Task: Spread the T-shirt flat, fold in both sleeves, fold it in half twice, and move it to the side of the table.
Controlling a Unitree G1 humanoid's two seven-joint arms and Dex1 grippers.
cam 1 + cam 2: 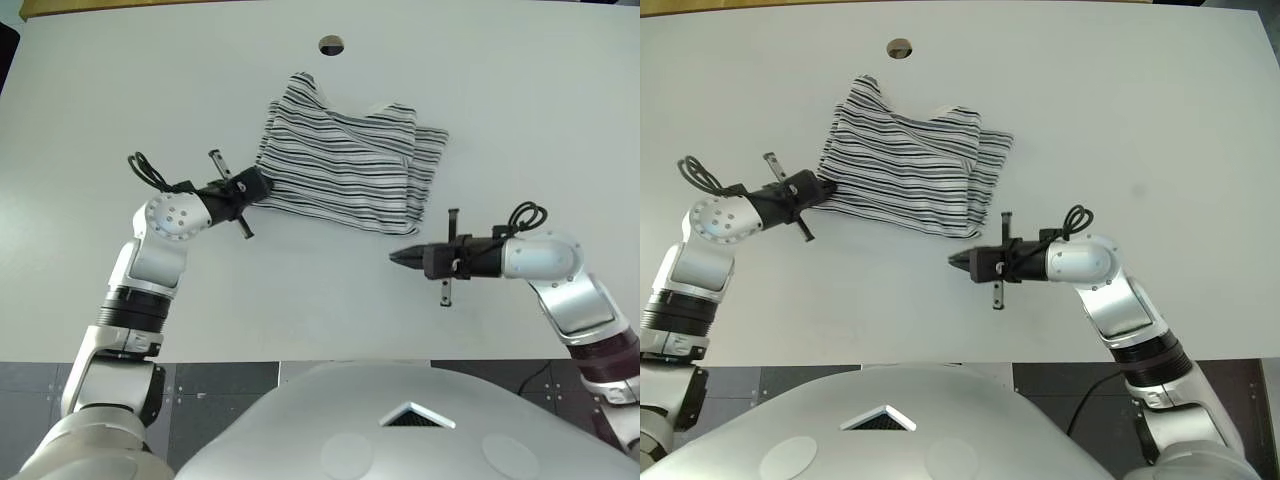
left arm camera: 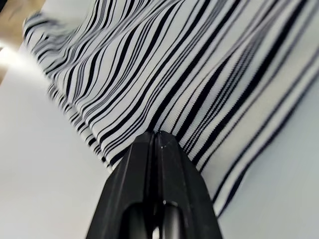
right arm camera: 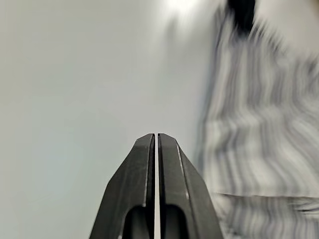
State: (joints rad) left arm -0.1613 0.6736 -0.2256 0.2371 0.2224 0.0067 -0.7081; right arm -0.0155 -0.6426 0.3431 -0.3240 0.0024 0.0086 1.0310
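The white table (image 1: 540, 110) is the biggest thing here. Its far edge runs well beyond the T-shirt and its near edge runs along the robot's side.

The T-shirt (image 1: 345, 165), striped black and white, lies on the table as a folded, roughly rectangular bundle, nearer the far edge than the near one. Its right-hand edge shows several stacked layers that do not line up, with one layer jutting out at the far right corner. Its far left corner rises to a small peak. The near edge slants, lying closer to the robot on the right. Bare tabletop stretches wide to the right of the T-shirt, somewhat less to its left, and a broad band lies between it and the near edge.

The left gripper (image 1: 266, 184) meets the T-shirt at its near left corner, fingers pressed together with the tips on the striped hem. Whether any cloth is caught between them cannot be told.

The right gripper (image 1: 394, 257) sits over bare table, just off the T-shirt's near right corner and apart from it. Its fingers (image 3: 144, 164) are closed on nothing.

A small round hole (image 1: 331, 45) lies in the table just beyond the T-shirt's far edge.
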